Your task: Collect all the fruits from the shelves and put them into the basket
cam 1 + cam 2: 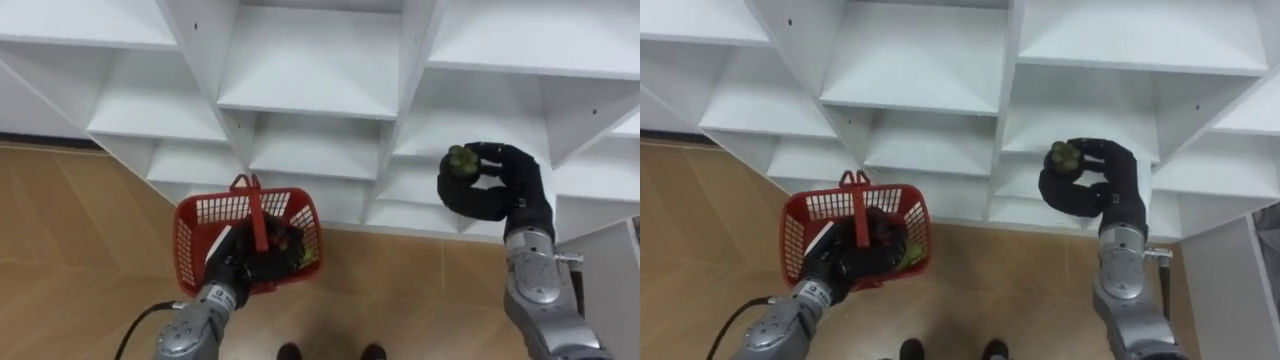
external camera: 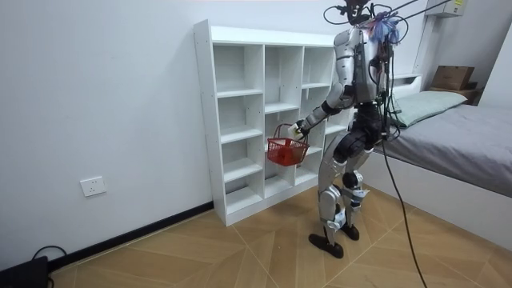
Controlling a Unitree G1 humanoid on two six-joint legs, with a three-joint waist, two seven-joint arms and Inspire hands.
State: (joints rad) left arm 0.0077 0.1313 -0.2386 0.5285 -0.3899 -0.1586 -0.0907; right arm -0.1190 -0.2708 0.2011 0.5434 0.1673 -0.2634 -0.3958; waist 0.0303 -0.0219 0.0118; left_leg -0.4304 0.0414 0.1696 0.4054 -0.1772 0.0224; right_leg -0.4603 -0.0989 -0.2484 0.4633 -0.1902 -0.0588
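One small green fruit [image 1: 461,160] sat pinched at the fingertips of the right robot hand [image 1: 490,185]. The thumb and fingers curled round it, and the hand was raised before the compartments on the right side of the white closet [image 1: 310,90]. Whether the fruit was inside a compartment or just in front of it could not be told.

To the left and lower down, the left robot hand [image 1: 235,268] gripped one red basket [image 1: 200,210] by its handle. The basket's handle stood upright. Something dark and a yellow-green piece lay inside, but what they were and how many could not be made out. The wooden floor [image 1: 70,250] lay under the basket.

The eye views looked down on the hands and shelves up close. The room view gave the wider setting: the robot stood upright on both feet facing the closet [image 2: 240,120], which had four columns of open compartments. The basket [image 2: 286,150] was held out at mid-shelf height. One bed [image 2: 456,136] stood at the room view's right with one cardboard box [image 2: 453,77] beyond it, and one wall socket [image 2: 93,186] sat low at the room view's left.
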